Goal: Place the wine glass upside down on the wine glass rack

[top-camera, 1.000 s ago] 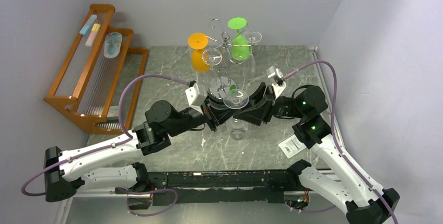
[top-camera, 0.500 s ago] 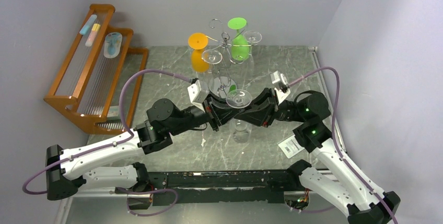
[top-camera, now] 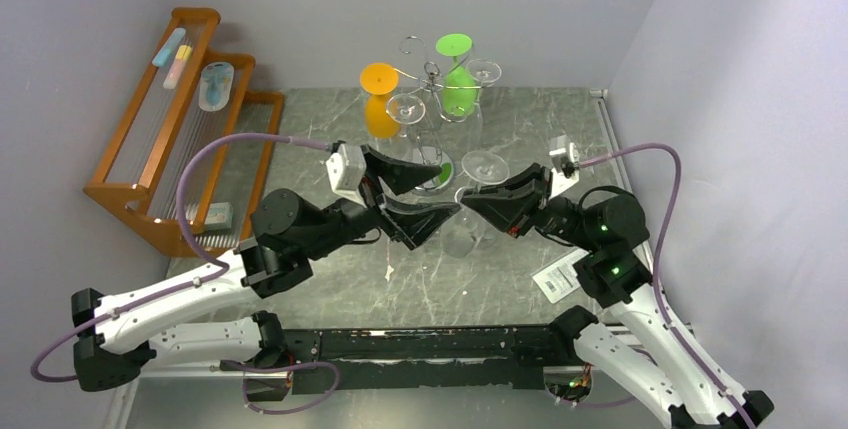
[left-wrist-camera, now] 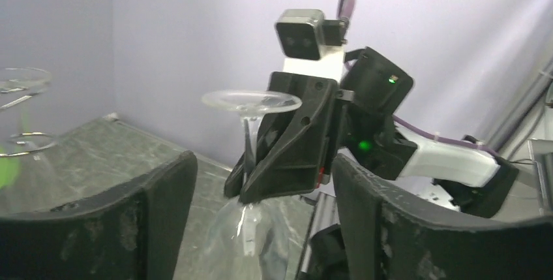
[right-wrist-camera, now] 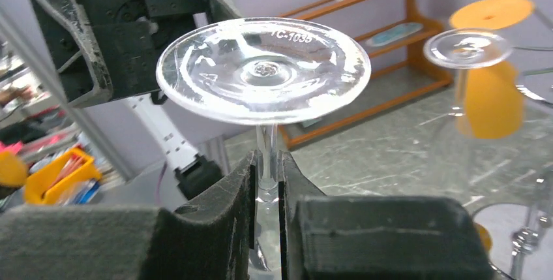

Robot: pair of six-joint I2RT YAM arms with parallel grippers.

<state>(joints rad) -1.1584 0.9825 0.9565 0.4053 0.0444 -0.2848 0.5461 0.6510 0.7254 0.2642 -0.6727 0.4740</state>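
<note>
The clear wine glass (top-camera: 484, 166) hangs upside down, foot on top and bowl below, held above the table. My right gripper (top-camera: 470, 205) is shut on its stem; in the right wrist view the fingers (right-wrist-camera: 242, 182) pinch the stem just under the round foot (right-wrist-camera: 264, 70). My left gripper (top-camera: 440, 187) stands open just left of the glass and touches nothing. Seen from the left wrist, the glass (left-wrist-camera: 251, 102) and the right gripper (left-wrist-camera: 244, 188) sit beyond my open left gripper (left-wrist-camera: 264, 159). The chrome wine glass rack (top-camera: 432, 74) stands behind the glass.
On the rack hang an orange glass (top-camera: 380, 99), a green glass (top-camera: 458, 84) and two clear glasses (top-camera: 405, 109). A brown wooden stepped rack (top-camera: 175, 139) stands at the left wall. A white tag (top-camera: 555, 279) lies on the table near the right arm.
My left gripper has opened, let go of the glass and risen a little. The right gripper has closed on the stem and carried the glass a little to the right.
</note>
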